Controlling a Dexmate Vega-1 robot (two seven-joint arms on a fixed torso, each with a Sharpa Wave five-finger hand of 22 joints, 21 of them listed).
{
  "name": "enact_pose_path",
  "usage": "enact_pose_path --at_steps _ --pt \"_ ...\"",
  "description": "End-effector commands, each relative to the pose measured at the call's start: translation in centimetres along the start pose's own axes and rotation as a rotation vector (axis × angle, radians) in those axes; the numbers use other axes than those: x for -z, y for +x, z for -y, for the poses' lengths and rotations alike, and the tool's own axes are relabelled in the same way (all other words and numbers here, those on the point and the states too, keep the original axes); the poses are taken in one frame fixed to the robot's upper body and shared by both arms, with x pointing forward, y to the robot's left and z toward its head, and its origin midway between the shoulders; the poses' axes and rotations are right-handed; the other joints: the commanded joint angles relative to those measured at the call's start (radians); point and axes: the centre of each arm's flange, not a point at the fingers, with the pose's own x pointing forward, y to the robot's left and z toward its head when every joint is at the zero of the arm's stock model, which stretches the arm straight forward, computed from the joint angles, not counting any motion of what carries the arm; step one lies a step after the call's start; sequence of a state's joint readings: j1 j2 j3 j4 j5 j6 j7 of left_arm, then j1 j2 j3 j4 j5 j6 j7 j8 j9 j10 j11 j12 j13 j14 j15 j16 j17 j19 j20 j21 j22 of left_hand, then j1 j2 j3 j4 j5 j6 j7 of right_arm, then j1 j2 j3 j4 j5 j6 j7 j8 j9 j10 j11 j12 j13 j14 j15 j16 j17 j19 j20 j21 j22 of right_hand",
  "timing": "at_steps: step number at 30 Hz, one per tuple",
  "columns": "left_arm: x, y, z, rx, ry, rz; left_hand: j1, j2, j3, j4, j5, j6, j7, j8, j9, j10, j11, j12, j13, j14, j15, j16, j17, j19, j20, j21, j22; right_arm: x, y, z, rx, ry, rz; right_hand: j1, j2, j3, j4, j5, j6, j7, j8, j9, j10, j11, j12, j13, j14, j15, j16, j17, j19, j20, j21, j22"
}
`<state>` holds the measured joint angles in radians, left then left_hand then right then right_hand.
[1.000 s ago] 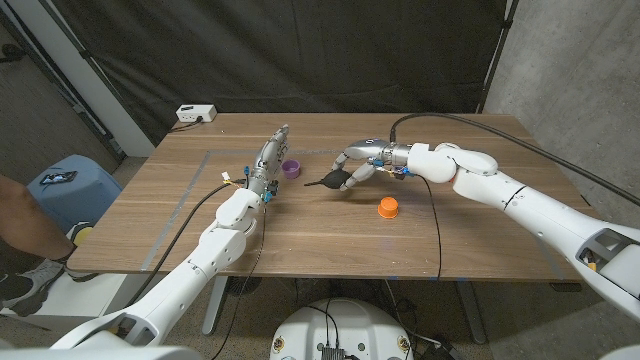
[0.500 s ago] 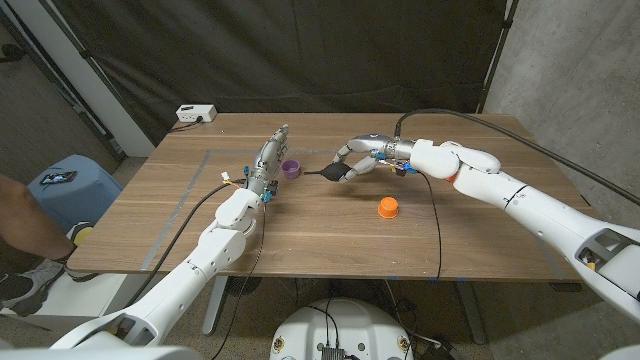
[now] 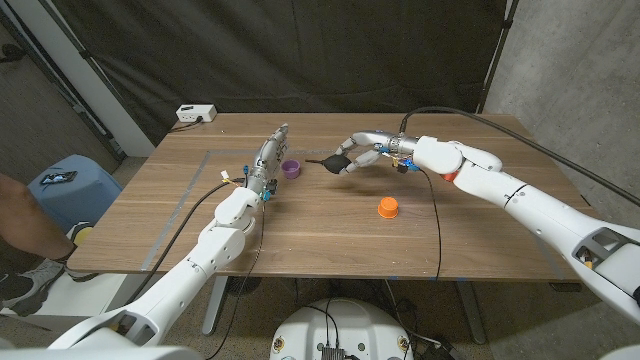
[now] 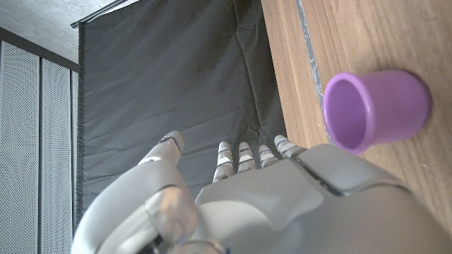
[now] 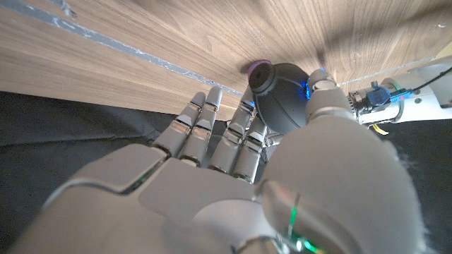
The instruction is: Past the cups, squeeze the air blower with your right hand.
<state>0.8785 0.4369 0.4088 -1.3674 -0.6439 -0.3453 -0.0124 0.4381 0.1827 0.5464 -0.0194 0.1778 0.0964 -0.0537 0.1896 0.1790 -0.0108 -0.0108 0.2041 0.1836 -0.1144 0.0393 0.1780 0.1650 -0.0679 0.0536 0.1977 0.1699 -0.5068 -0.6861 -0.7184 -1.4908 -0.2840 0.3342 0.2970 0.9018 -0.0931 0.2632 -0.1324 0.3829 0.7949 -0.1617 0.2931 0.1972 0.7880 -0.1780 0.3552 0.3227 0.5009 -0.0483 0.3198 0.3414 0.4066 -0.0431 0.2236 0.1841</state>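
Head view: right hand [image 3: 360, 150] is over the far half of the wooden table [image 3: 330, 235], fingers curled around the black air blower [image 3: 338, 162]. The blower's dark bulb sits in the hand and its thin nozzle sticks out toward the robot's left, ending close to the purple cup [image 3: 291, 168]. The blower is clear of the table. The orange cup [image 3: 388, 207] stands on the table nearer the robot, apart from the hand and blower. Left hand [image 3: 268, 160] is just beside the purple cup on its left, fingers straight and together, reaching away from the robot; it holds nothing. A white power strip [image 3: 195, 114] lies at the table's far left corner. A blue stool [image 3: 62, 182] stands on the floor off the table's left side, and part of a person [image 3: 25, 225] shows at the left edge.

Left wrist view: palm side of the left hand [image 4: 282, 204] with fingers extended, nothing in them. The purple cup [image 4: 376, 107] stands on the table beside the hand, mouth open, a black curtain [image 4: 176, 77] behind.

Right wrist view: right hand [image 5: 233, 183] grips the air blower [image 5: 282, 95]; the round bulb is between thumb and fingers, held well above the table surface. How hard the bulb is pressed cannot be told.
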Motion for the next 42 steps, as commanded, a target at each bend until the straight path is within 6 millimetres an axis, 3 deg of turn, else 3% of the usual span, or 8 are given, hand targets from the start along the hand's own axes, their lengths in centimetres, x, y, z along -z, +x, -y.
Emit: enact_pose_path --at_steps 1,30,42 --pt "0.0 0.3 -0.5 -0.003 0.0 -0.002 -0.011 0.0 0.006 -0.001 0.002 0.008 0.0 -0.004 0.004 0.004 -0.003 0.001 0.003 -0.003 -0.005 -0.002 0.002 0.003 -0.004 -0.001 0.006 1.7 -0.1 0.2 0.022 0.167 -0.014 -0.001 0.005 -0.003 0.002 0.0 0.001 0.01 -0.001 0.003 0.003 0.009 0.003 0.004 0.009 -0.162 0.006 0.005 0.01 -0.017 0.001 0.001" --pt "0.2 0.5 -0.5 0.0 -0.005 -0.007 -0.013 0.0 0.007 -0.003 0.002 0.009 0.0 -0.004 0.004 0.003 -0.004 0.0 0.003 -0.001 -0.005 -0.001 0.002 0.004 -0.003 -0.001 0.006 5.1 -1.3 -0.5 0.037 0.612 -0.013 -0.002 0.014 -0.019 0.005 -0.014 0.0 0.03 -0.008 0.004 -0.003 0.028 0.001 0.006 0.016 -0.149 0.015 0.018 0.013 -0.013 0.001 0.002" --pt "0.1 0.7 -0.6 -0.001 -0.003 -0.006 -0.014 0.0 0.008 -0.004 0.002 0.009 0.0 -0.004 0.004 0.003 -0.004 0.0 0.003 -0.002 -0.006 -0.001 0.002 0.004 -0.002 -0.001 0.006 6.0 -1.6 -0.4 0.061 0.72 0.011 0.0 0.022 -0.022 0.006 -0.02 -0.001 0.034 -0.011 0.005 -0.004 0.032 0.0 0.007 0.019 -0.146 0.018 0.023 0.012 -0.009 0.0 0.002"
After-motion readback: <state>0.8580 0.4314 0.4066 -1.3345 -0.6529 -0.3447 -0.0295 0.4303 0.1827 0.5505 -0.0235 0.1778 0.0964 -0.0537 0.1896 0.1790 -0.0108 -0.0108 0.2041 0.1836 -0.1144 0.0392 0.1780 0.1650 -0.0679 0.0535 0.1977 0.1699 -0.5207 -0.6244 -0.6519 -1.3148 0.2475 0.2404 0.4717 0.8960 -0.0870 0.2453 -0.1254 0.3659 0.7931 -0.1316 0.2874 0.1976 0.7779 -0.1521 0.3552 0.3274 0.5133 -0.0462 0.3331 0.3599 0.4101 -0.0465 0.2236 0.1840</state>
